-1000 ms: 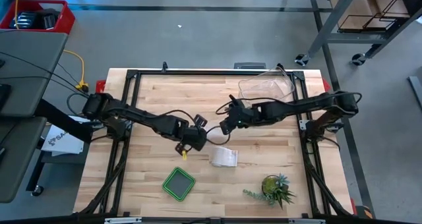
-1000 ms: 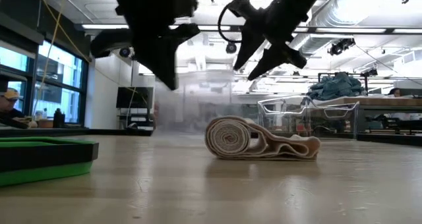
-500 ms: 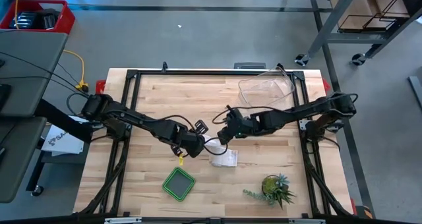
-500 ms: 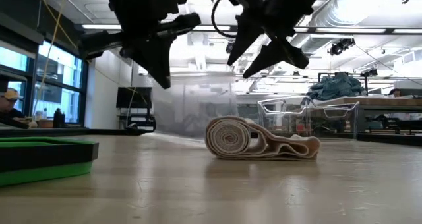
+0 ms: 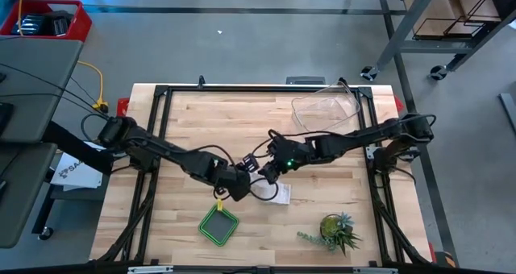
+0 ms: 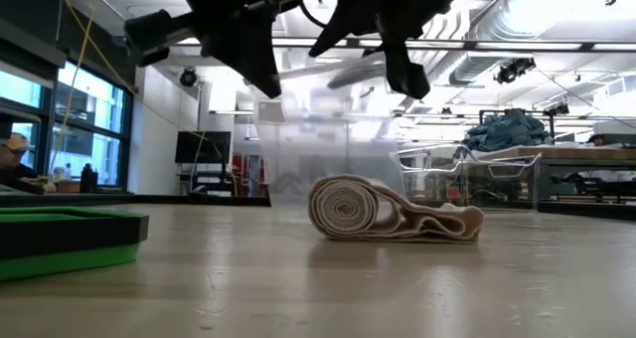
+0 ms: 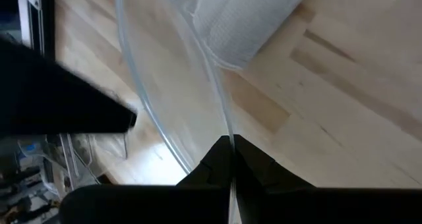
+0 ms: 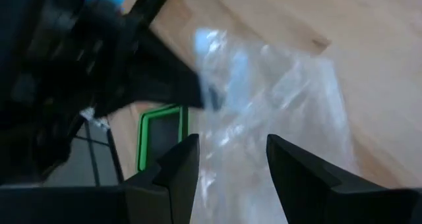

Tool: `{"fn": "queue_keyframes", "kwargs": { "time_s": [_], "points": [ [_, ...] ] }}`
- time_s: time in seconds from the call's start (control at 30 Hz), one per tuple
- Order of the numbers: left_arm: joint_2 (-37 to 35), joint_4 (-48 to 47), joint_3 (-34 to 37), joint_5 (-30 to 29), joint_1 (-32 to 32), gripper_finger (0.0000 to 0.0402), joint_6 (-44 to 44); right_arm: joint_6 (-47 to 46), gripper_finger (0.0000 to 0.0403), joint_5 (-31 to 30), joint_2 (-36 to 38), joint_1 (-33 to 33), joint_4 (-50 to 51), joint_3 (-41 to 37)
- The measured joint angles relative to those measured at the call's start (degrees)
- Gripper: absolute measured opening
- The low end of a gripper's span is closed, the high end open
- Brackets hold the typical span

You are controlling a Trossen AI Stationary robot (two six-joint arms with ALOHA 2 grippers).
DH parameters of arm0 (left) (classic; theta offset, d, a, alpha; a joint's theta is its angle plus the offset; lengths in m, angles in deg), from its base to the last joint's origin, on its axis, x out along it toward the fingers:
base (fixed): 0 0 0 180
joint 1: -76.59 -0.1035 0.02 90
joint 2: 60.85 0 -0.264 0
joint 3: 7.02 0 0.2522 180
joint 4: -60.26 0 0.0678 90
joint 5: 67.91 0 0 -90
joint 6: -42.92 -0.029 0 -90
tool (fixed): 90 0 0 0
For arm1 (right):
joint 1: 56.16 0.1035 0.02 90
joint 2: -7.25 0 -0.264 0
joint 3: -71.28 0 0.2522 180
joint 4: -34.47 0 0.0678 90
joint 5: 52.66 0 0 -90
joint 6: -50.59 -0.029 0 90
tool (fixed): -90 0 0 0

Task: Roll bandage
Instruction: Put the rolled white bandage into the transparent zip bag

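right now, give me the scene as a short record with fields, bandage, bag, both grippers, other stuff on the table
bandage: white gauze bandage, partly rolled, loose folds trailing, lying on the wooden table
bag: crinkly clear plastic bag hanging above the bandage
left gripper: left gripper shut on the bag's edge, raised above the table
right gripper: right gripper open, at the bag, not gripping it
other items: green square tray, small potted plant, clear plastic tub
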Motion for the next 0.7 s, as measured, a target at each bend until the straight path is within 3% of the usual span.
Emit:
{"fn": "queue_keyframes", "kwargs": {
  "time_s": [0.57, 0.7],
  "points": [
    [0.0, 5.3, 0.0, 1.5, -2.4, 0.0, -7.3, 5.3, 0.0167, 0.3, -0.5, -0.7, 4.5, 0.0],
    [0.0, 6.9, 0.0, 1.6, -2.6, 0.0, -8.6, 5.9, 0.0127, 0.4, -0.5, -0.8, 4.8, 0.0]
  ]
}}
